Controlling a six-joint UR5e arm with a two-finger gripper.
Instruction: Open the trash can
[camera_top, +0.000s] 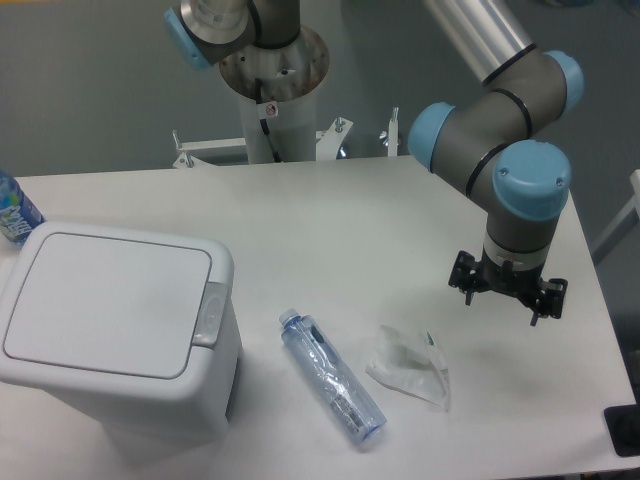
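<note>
— White tabletop (330, 230) fills most of the view, with a grey wall behind it and the arm's base pedestal (272, 95) standing at the far edge. What sits on it?

— At the near left stands the trash can (115, 335), a boxy white bin with rounded corners. Its flat lid (105, 303) lies closed, and the grey latch button (210, 313) sits at the lid's right edge, facing the middle of the table.

— And the arm?

— It reaches in from the upper right, grey links with blue joint caps. The gripper (508, 293) hangs over the right side of the table, pointing down, well apart from the bin. From this angle its fingers are small and dark, so one cannot tell how wide they stand; nothing is seen between them.

— Anything else on the table?

— A clear plastic bottle (330, 377) lies on its side just right of the bin, slanting toward the near edge. Beside it, further right, lies a crumpled clear plastic wrapper (410, 365), between the bottle and the spot below the gripper. At the far left edge, behind the bin, a blue-labelled bottle (14, 210) shows only in part
</note>
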